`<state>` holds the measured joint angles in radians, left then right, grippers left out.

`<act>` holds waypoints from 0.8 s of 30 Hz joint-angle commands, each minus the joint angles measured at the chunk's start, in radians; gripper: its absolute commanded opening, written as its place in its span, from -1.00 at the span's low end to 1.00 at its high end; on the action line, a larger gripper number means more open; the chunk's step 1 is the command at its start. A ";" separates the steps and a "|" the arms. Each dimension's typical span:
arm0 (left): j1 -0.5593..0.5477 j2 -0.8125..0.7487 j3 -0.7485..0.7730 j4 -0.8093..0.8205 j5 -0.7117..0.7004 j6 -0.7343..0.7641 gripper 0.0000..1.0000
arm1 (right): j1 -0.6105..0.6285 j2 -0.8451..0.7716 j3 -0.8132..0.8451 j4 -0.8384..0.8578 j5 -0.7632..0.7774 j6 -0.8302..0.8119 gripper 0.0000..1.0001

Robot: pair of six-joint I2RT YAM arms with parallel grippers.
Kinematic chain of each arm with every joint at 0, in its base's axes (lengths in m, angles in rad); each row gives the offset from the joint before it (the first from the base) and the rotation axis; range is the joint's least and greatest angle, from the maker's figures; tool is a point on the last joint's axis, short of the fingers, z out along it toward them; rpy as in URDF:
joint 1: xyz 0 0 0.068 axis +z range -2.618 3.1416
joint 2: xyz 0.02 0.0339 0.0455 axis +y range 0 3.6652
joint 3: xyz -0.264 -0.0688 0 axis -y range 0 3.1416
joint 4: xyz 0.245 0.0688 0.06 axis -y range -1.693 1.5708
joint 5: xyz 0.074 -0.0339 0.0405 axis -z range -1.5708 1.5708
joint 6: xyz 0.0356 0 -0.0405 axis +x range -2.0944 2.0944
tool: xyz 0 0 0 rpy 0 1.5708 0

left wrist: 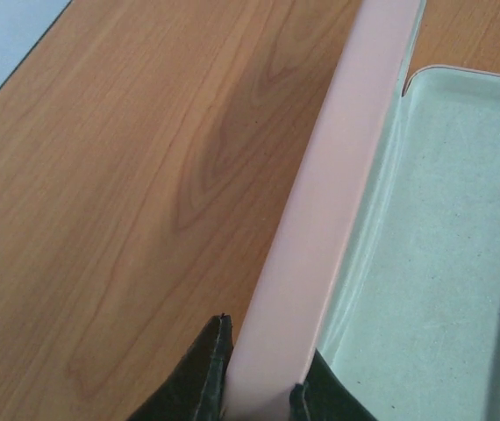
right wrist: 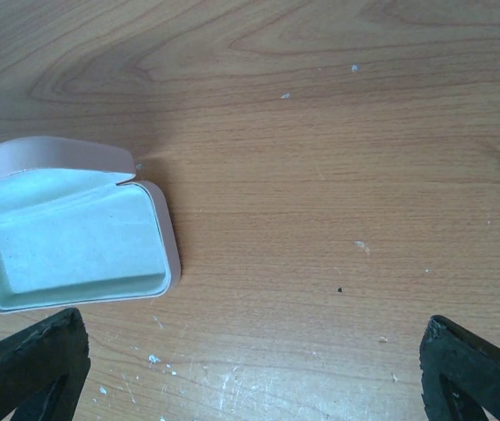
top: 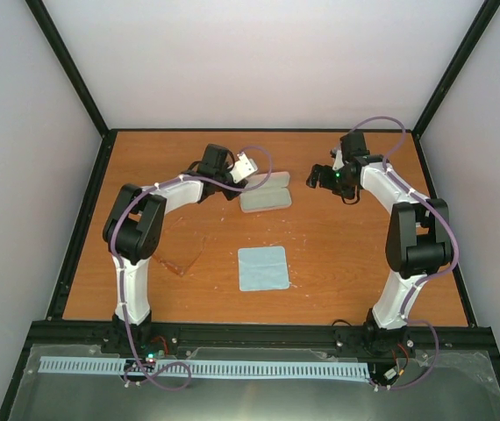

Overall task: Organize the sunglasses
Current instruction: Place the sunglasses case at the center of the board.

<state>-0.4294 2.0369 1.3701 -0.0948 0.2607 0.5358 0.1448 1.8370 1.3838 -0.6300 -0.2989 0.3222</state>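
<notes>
- Sunglasses [top: 178,263]: amber, see-through, flat on the counter [top: 346,263]. They lay well behind the left fingers, toward the near edge and beside that arm's upright link, not in the case. The outline was too faint to fix the long axis with confidence. It seemed to run on a slant.
- Left fingers [left wrist: 263,396]: closed on the raised pink lid [left wrist: 320,219] of the case, one finger on each face of it. They held no sunglasses.
- Case [top: 266,193]: pink and oblong, lying open just to the right of the left fingers, its long axis roughly crosswise to both arms. The pale blue lined tray [right wrist: 66,241] was empty, and the inside of the lid was bare too.
- Cloth [top: 262,267]: a light blue square, flat and unfolded. It lay behind the case, between the two arms and to the right of the sunglasses.
- Right fingers [right wrist: 250,373]: spread fully apart and gripping nothing, hovering over bare counter. The case lay to their left and slightly ahead, near but not touching.
- Judgement: the coming move turns on the sunglasses lying behind the left fingers, on the left arm's side. The left arm was nearer, but its fingers were occupied with the lid. The right fingers were free, though well apart from the sunglasses, with the case and cloth lying between.
</notes>
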 commanded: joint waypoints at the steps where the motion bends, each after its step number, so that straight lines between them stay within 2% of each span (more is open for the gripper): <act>1: -0.005 -0.051 -0.002 0.103 0.001 0.025 -0.99 | -0.001 -0.031 -0.013 0.023 0.012 0.001 1.00; 4: -0.005 -0.065 -0.036 0.130 0.046 0.047 -0.95 | -0.001 -0.033 -0.021 0.027 0.005 0.000 1.00; 8: -0.004 -0.069 -0.049 0.137 0.072 0.072 -0.73 | -0.001 -0.031 -0.030 0.042 -0.022 -0.001 1.00; 16: -0.005 -0.063 -0.051 0.136 0.097 0.104 -0.48 | -0.001 -0.016 -0.029 0.042 -0.067 -0.015 1.00; 24: -0.005 -0.078 -0.047 0.148 0.044 0.072 -0.40 | -0.001 -0.005 -0.012 0.024 -0.098 -0.050 1.00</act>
<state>-0.4294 2.0144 1.3155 0.0242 0.3298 0.6193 0.1444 1.8370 1.3640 -0.6018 -0.3618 0.3073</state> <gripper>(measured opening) 0.296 0.995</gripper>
